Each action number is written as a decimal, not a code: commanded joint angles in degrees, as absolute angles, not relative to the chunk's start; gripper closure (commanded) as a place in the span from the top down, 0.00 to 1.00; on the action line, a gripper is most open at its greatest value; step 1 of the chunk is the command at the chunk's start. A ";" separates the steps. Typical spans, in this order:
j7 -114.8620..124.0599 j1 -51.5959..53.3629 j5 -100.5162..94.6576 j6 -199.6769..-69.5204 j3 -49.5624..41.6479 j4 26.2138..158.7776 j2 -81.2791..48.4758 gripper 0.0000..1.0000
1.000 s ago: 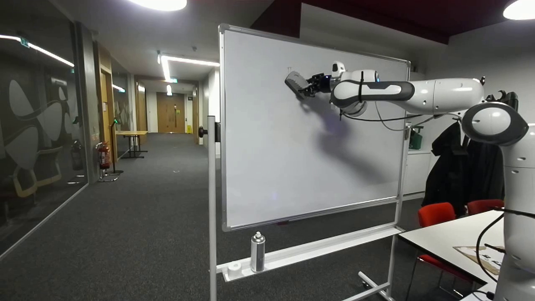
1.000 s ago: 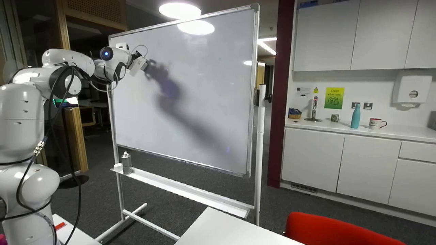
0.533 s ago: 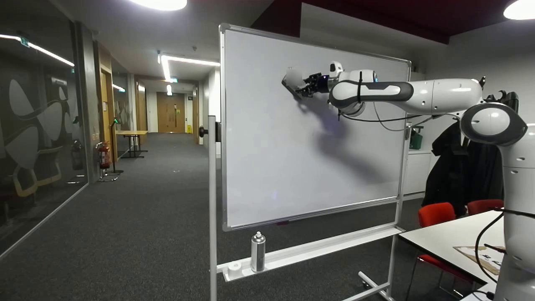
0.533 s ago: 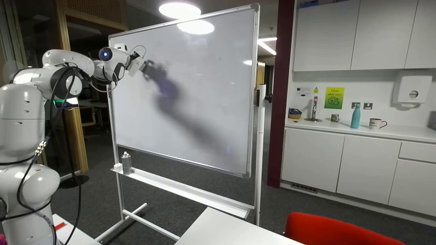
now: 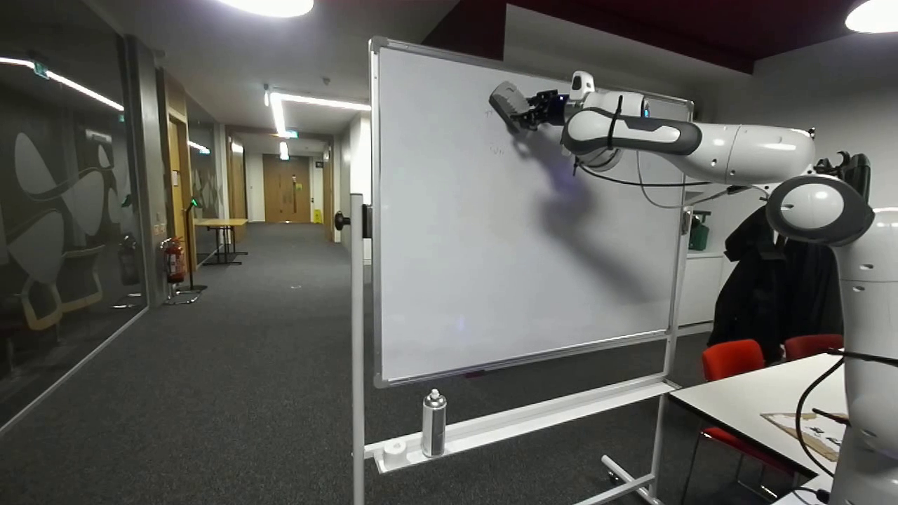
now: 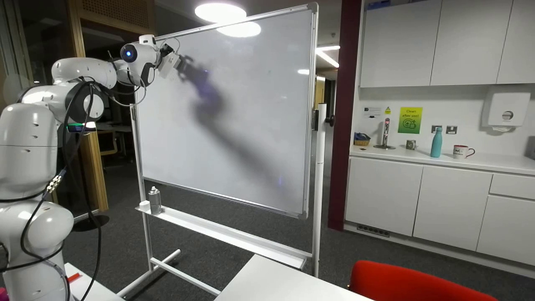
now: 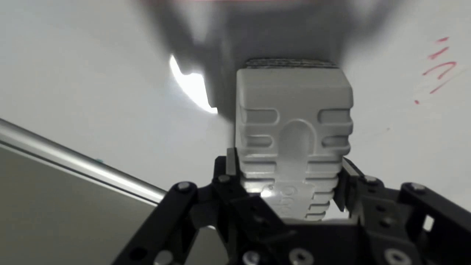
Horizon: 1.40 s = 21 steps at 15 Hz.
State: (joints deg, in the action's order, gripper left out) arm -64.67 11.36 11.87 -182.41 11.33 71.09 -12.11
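Grey whiteboard eraser [image 7: 294, 95] sits mid-frame in the wrist view, clamped by your gripper [image 7: 290, 163]; you've just raised it, exposing faint marks [image 5: 497, 150] left on the whiteboard [image 5: 477, 266], upper middle of an exterior view.

The eraser [image 7: 294, 95] is coloured light grey, its back patterned with grooves and an arch, its edge striped in dark layers. The gripper [image 7: 289, 165] is finished in black and dotted with silver screws [image 7: 184, 186]. The arm [image 5: 747, 151] is coloured white and banded with dark grey. The whiteboard [image 5: 456, 266] is edged in silver and streaked with red marks [image 7: 438, 53]. The spray can [image 5: 433, 426] is finished in silver. In an exterior view, the bottle [image 6: 436, 143] is coloured turquoise, the poster [image 6: 410, 120] yellow-green, the pillar [image 6: 346, 125] maroon and the chair [image 6: 409, 284] red; the white mug [image 6: 460, 152] is rimmed in red.
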 commanded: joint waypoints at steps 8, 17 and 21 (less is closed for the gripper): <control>-64.75 14.66 7.93 -181.77 7.74 68.49 -17.89 0.35; -66.75 15.52 6.92 -182.60 9.19 77.70 -15.76 0.35; -65.60 14.37 9.27 -186.58 10.16 79.14 -14.59 0.35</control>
State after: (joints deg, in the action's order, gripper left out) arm -66.10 16.12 7.48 -183.67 9.82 76.35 -14.40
